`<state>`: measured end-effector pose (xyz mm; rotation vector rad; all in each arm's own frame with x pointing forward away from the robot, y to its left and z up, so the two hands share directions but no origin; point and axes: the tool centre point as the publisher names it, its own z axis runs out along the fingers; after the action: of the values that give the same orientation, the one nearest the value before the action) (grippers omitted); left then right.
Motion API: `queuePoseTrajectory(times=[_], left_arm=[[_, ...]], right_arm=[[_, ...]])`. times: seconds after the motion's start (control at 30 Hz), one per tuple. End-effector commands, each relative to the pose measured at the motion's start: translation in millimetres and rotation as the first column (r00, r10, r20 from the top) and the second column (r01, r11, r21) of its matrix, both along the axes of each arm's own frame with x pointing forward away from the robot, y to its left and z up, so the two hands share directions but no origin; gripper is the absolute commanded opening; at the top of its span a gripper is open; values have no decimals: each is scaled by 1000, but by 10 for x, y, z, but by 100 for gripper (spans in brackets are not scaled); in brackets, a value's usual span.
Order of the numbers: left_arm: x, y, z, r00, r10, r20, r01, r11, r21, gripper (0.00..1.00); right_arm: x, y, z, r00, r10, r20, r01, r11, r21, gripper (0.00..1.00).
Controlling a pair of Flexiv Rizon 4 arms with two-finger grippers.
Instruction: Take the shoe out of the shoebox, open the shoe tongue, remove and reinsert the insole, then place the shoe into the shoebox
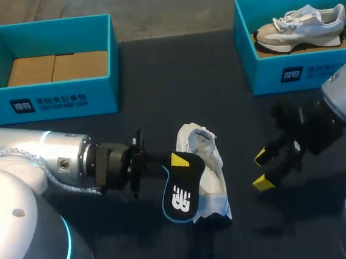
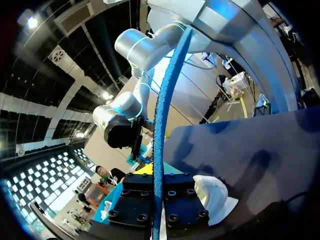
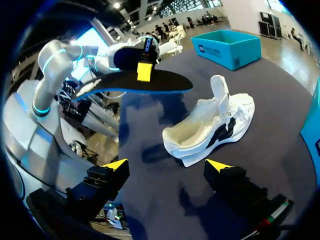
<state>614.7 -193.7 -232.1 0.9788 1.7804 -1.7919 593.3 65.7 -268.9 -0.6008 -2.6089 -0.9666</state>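
From the head view, the left arm [image 1: 41, 157] comes in along the near left of the desk [image 1: 157, 94]. The left end effector [image 1: 177, 164] pinches a black, blue-edged insole [image 1: 180, 196] that carries a white logo. The insole hangs just beside the white shoe [image 1: 209, 175], which lies near the middle of the desk toward its near edge. The right end effector [image 1: 262, 169] hovers to the shoe's right with its yellow tips spread and nothing between them. A teal shoebox [image 1: 47, 95] sits at the far left corner, lined with cardboard and bearing a dark printed label. A second teal shoebox [image 1: 278, 73] at the far right corner holds a grey sneaker [image 1: 301, 24].

In the left wrist view, the insole [image 2: 160, 115] runs edge-on between the fingers of the left end effector [image 2: 160, 192], and the white shoe [image 2: 216, 197] lies beside it.

In the right wrist view, the right end effector [image 3: 167, 165] is spread wide. The white shoe [image 3: 210, 131] is ahead of it with its tongue raised and its inside bare. The insole [image 3: 135, 82] is clamped in the left end effector [image 3: 144, 71] above the desk, and the teal shoebox [image 3: 230, 47] is beyond.
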Motion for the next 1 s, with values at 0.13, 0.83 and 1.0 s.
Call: queuePoseTrajectory(times=[0.13,0.83,1.0], left_arm=[[-24,-80,-138,990,-24,-141,17,998,-54,0],[-172,-156,-205,986,-5,-170,2,1000,-17,0],[-244,-182,-218,985,-4,-174,0,1000,-23,0]], right_arm=[[-86,44,-264,993,-90,78,99,987,-128,100],[-148,79,-461,982,-44,186,75,984,-162,100],[-168,84,-595,974,-15,224,57,981,-183,100]])
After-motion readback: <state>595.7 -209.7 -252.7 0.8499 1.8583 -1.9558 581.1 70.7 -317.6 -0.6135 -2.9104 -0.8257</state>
